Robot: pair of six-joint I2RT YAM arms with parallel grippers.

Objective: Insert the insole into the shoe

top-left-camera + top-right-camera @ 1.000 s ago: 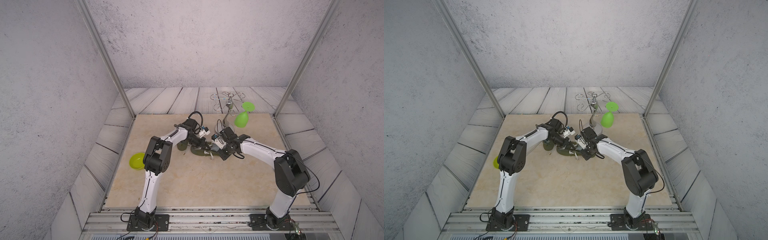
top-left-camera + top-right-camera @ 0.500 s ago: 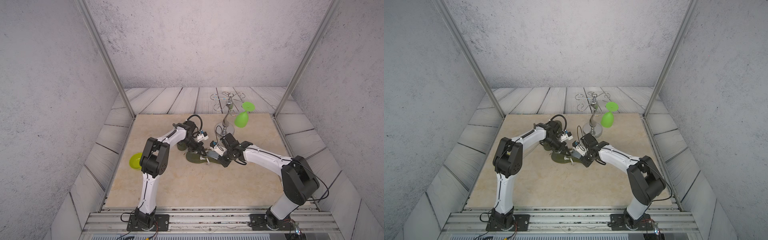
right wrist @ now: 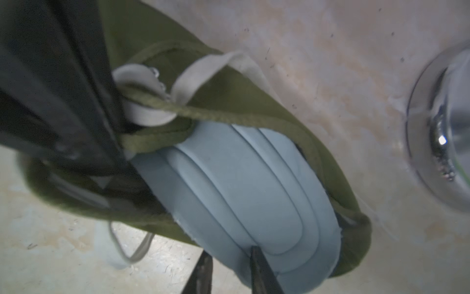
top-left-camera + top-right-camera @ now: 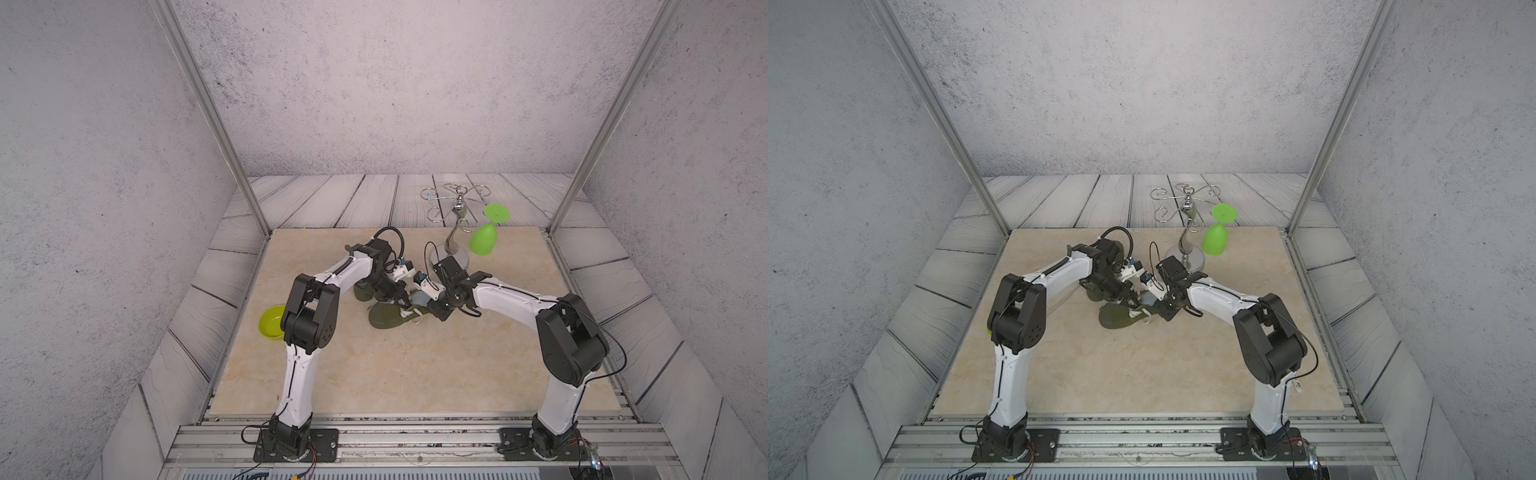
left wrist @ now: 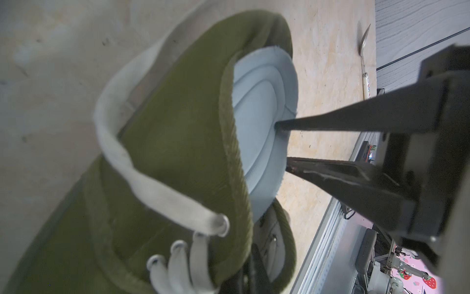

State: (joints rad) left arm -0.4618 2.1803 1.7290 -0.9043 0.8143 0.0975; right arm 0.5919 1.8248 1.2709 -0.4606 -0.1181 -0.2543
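An olive green shoe (image 4: 386,318) (image 4: 1117,318) with pale laces lies mid-table. A light blue insole (image 4: 419,298) (image 3: 241,191) (image 5: 259,114) sits partly inside it, its heel end sticking out of the opening. My left gripper (image 4: 403,301) (image 5: 251,269) is shut on the shoe's collar edge beside the laces. My right gripper (image 4: 428,305) (image 3: 229,254) is open at the insole's heel. One finger rests on the insole's top face and the other stands off below its edge.
A second green shoe (image 4: 361,293) lies behind the left arm. A chrome glass rack (image 4: 455,245) with a hanging green wine glass (image 4: 484,239) stands just behind the right wrist. A green bowl (image 4: 272,322) is at the mat's left edge. A spoon (image 5: 363,63) lies near the mat's edge.
The shoe and my left gripper have shifted a little toward the front. My right gripper's jaws, shut on the insole earlier, have parted. My left gripper keeps its hold.
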